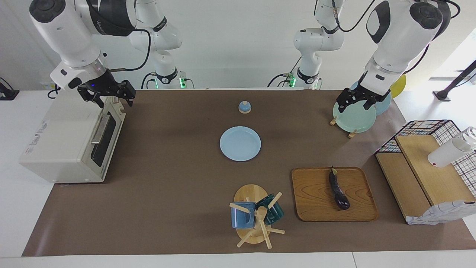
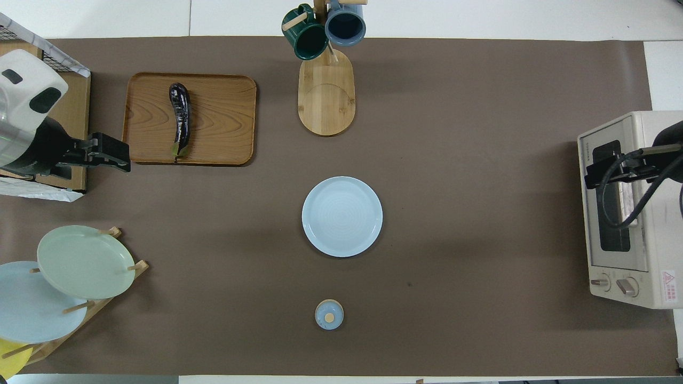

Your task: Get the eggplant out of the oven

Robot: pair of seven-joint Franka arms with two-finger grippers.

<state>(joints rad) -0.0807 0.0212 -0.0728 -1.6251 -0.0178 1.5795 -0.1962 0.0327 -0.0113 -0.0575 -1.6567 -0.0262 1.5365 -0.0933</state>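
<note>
The dark purple eggplant (image 1: 337, 190) (image 2: 180, 117) lies on a wooden tray (image 1: 316, 201) (image 2: 224, 122) toward the left arm's end of the table, farther from the robots than the blue plate. The cream oven (image 1: 59, 141) (image 2: 661, 213) stands at the right arm's end with its dark glass door shut. My right gripper (image 1: 114, 99) (image 2: 592, 173) is open and empty, raised over the top edge of the oven's door. My left gripper (image 1: 357, 103) (image 2: 125, 157) is open and empty, raised over the table between the tray and the plate rack.
A light blue plate (image 1: 240, 143) lies mid-table, with a small blue lidded knob (image 1: 244, 107) nearer the robots. A mug tree (image 1: 256, 216) with two mugs stands beside the tray. A plate rack (image 1: 353, 117) and a wire-and-wood shelf (image 1: 427, 167) stand at the left arm's end.
</note>
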